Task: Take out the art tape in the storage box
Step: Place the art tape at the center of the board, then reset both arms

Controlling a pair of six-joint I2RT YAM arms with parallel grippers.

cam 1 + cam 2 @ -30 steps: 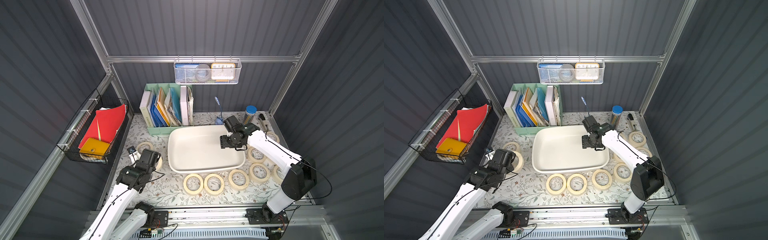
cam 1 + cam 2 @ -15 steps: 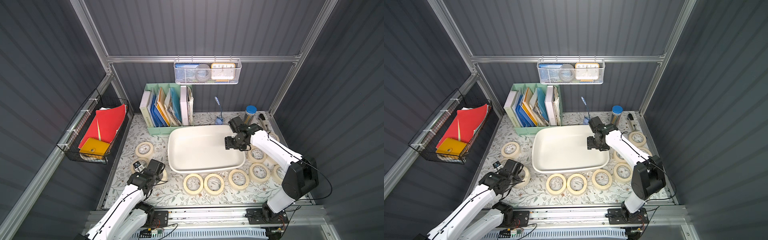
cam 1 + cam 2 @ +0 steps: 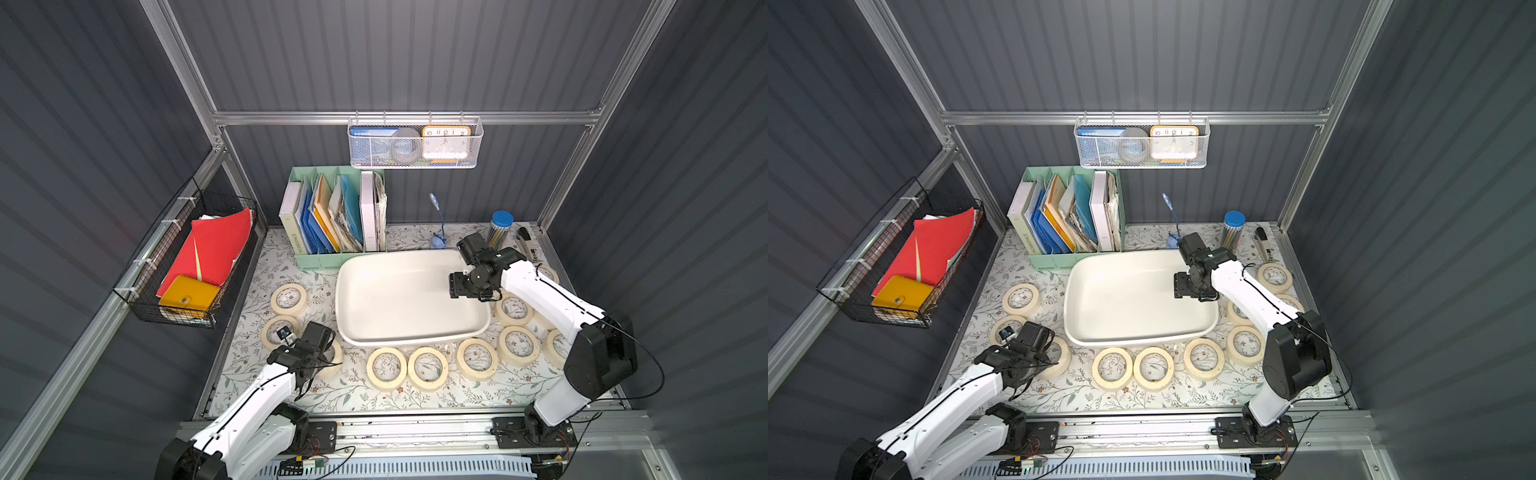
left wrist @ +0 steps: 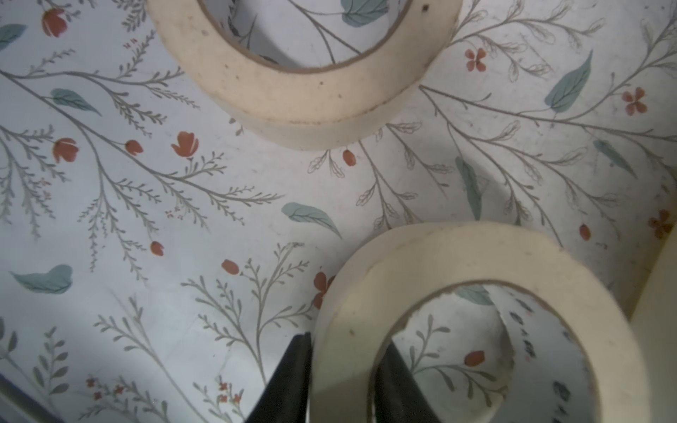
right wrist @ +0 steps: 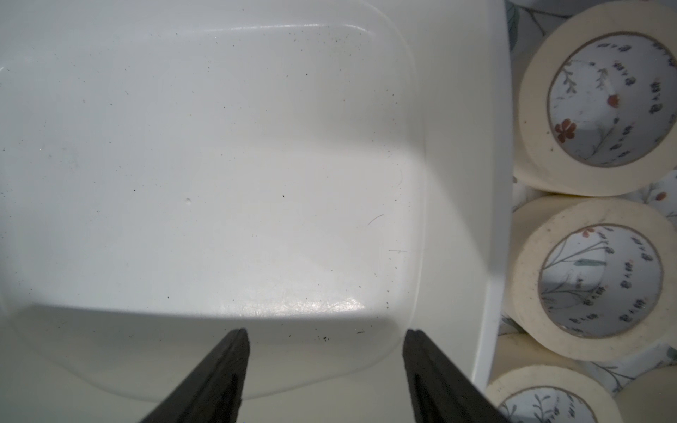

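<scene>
Hovering right fingers (image 5: 216, 377) wide over the storage box (image 3: 395, 299), three o'clock end. Left fingers (image 4: 293, 381) are straddling one art tape (image 4: 458, 256) narrowly; I cannot tell if gripping.

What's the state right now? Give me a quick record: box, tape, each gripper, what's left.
box: empty, bare floor in both top views and the right wrist view
tape rolls: flat on the table, along the box's near edge and at both ends
left gripper: low at the table, fingers either side of one roll's wall; whether it grips is unclear
right gripper: open, empty, over the box's right end
left to do: probably nothing to take out
</scene>
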